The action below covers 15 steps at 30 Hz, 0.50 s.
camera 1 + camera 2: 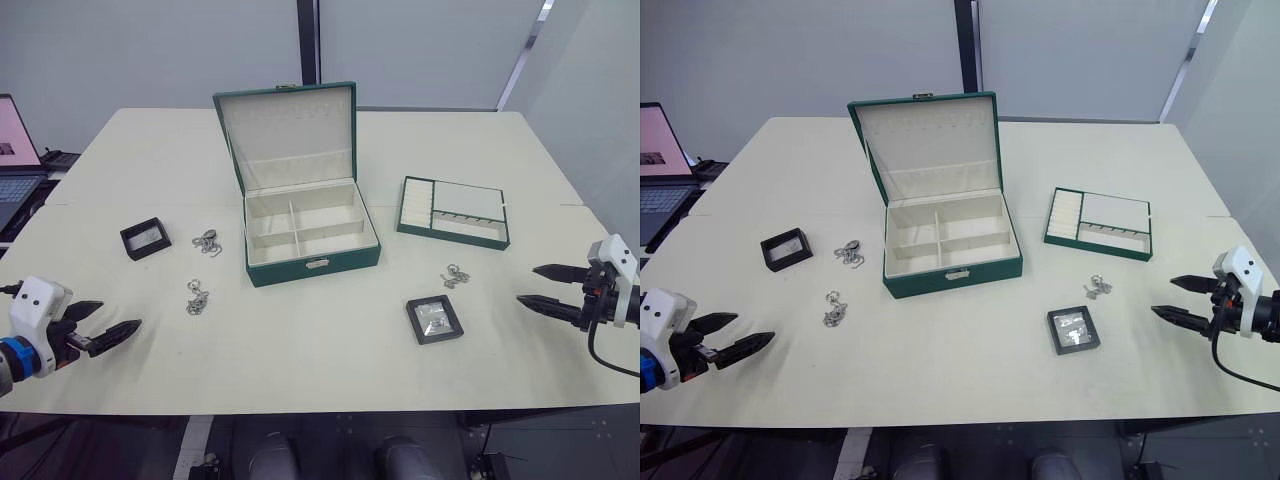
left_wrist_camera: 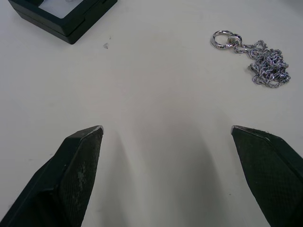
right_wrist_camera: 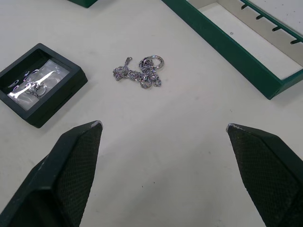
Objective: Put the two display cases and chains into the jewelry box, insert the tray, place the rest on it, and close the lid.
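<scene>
Open lanes across the lower frame
Bare surface point(image 1: 300, 370) along the bottom; jewelry box point(image 1: 310, 235) with raised lid point(image 1: 288, 128) blocking centre, tray point(image 1: 453, 212) right.

We see a bright, evenly lit scene, the light soft and from overhead. Shadows on the surface point(image 1: 330, 360) are faint; a pale one lies beside the box point(image 1: 300, 225). The chain point(image 2: 258, 59) shows small glints. Wrist views are sharp, with no glare or blur.

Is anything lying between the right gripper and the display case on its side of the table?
No. Between the right gripper and the display case, the head views show bare table.
</scene>
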{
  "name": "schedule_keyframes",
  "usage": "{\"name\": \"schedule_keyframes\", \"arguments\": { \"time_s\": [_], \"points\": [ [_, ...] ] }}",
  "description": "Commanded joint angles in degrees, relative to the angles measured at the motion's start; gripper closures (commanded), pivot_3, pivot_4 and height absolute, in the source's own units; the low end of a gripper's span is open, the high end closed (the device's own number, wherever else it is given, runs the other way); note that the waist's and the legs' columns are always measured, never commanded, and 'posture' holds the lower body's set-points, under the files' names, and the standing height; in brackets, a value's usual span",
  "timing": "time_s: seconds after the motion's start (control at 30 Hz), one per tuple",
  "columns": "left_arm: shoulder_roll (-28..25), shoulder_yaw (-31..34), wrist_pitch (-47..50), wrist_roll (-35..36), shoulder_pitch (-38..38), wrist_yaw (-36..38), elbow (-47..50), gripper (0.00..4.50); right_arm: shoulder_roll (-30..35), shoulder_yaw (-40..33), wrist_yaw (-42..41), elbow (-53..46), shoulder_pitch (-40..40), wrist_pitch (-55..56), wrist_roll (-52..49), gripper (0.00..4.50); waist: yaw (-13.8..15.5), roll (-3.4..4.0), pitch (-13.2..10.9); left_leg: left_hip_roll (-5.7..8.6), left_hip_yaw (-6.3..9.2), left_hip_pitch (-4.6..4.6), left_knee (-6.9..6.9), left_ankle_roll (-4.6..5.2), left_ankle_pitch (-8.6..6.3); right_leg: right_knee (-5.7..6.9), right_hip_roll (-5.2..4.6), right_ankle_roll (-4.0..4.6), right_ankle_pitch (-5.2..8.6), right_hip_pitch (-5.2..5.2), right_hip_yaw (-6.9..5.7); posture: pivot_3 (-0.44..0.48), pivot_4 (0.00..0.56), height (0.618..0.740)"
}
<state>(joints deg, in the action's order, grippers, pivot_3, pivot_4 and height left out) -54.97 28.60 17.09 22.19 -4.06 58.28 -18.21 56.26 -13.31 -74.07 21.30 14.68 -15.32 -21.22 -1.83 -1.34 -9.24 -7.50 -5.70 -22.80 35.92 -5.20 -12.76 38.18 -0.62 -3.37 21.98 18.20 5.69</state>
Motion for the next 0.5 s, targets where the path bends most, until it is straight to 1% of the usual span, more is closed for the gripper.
{"name": "schedule_keyframes", "arguments": {
  "time_s": [0.03,0.5],
  "points": [
    [-1.04,1.84,-0.59,0.25,0.16,-0.12,1.49,0.00,0.42,-0.66,-0.17,-1.30,0.55,0.54,-0.25,0.04,0.00,0.00,0.00,0.00,0.00,0.00,0.00,0.00,0.00,0.00,0.00,0.00,0.00,0.00,0.00,0.000,0.150,0.740],
    [-0.33,2.42,-0.50,0.70,-0.22,-1.17,2.12,0.00,0.20,-0.07,-0.13,-1.05,1.10,0.58,-0.44,0.04,0.00,0.00,0.00,0.00,0.00,0.00,0.00,0.00,0.00,0.00,0.00,0.00,0.00,0.00,0.00,0.000,0.150,0.740]
  ]
}}
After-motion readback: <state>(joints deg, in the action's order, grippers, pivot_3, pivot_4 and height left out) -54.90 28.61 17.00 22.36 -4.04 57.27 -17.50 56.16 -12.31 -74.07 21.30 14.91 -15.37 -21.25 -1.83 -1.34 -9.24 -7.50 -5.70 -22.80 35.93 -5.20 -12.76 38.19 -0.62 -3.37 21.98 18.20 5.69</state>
